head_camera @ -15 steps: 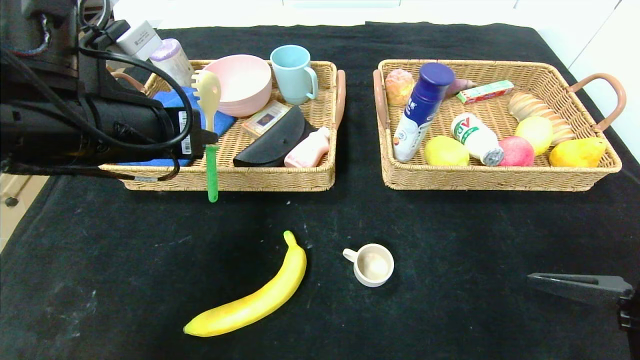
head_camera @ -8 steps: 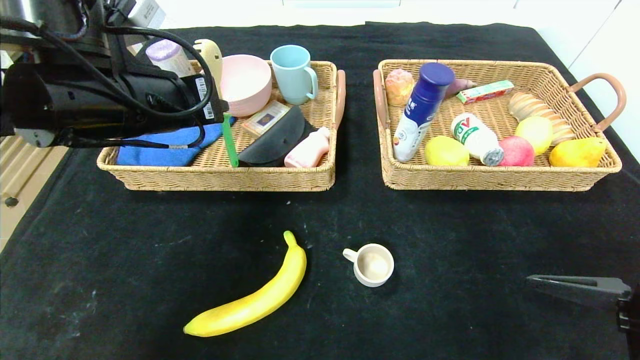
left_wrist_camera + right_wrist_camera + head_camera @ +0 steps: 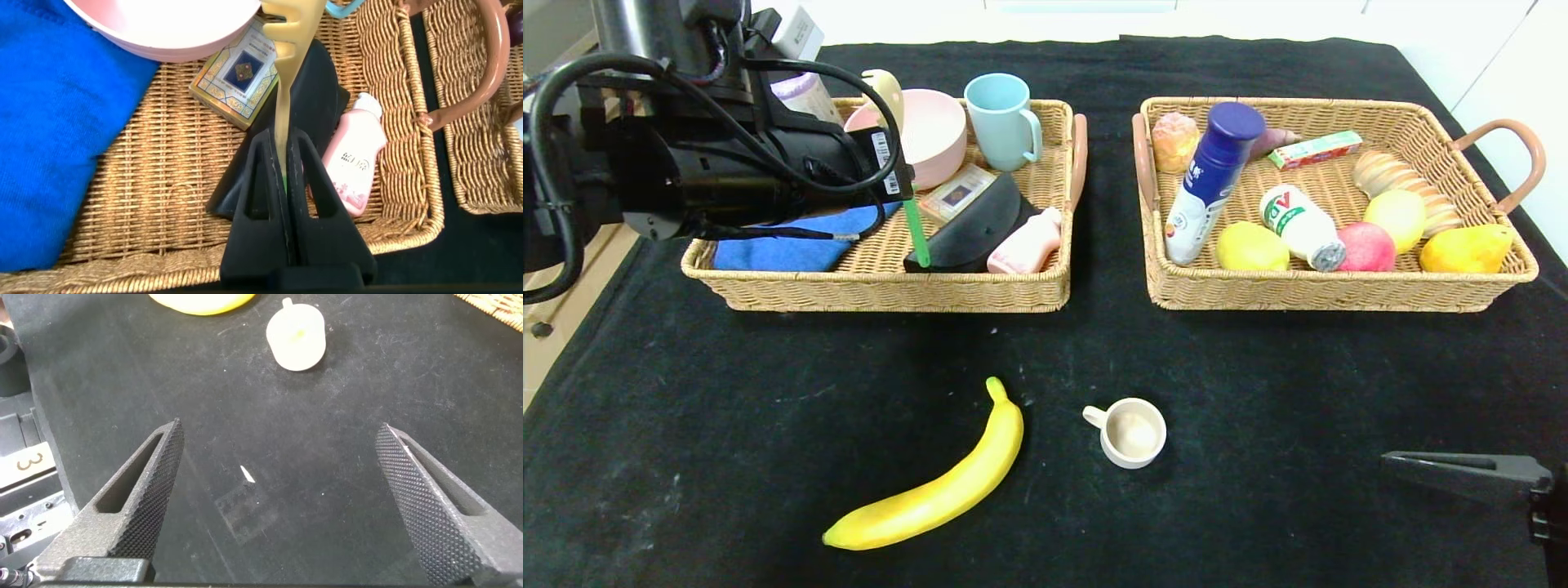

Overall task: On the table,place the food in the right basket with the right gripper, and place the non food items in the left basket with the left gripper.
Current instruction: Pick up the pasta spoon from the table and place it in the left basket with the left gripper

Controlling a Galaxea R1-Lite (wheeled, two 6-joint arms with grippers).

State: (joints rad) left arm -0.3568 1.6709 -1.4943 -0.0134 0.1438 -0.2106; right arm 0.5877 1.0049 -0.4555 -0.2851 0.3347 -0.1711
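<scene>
My left gripper (image 3: 903, 194) is shut on a pasta spoon (image 3: 918, 237) with a pale yellow head and a green handle. It holds the spoon over the left basket (image 3: 890, 292), the green end hanging above a black case (image 3: 976, 229). In the left wrist view the jaws (image 3: 283, 140) pinch the spoon (image 3: 287, 57) at its neck. A banana (image 3: 939, 490) and a small cream cup (image 3: 1132, 433) lie on the black cloth in front. My right gripper (image 3: 1462, 472) is open low at the right, empty, with the cup (image 3: 297, 336) beyond its fingertips (image 3: 279, 429).
The left basket holds a blue cloth (image 3: 784, 245), pink bowl (image 3: 931, 139), teal mug (image 3: 1003, 121), card box (image 3: 956, 194) and pink bottle (image 3: 1027, 243). The right basket (image 3: 1339, 292) holds fruit, bread and bottles, with a tall blue-capped bottle (image 3: 1209, 175) leaning inside.
My left arm has carried the spoon to the right and farther back, from the basket's front rim to over its inside. The right gripper has stayed put.
</scene>
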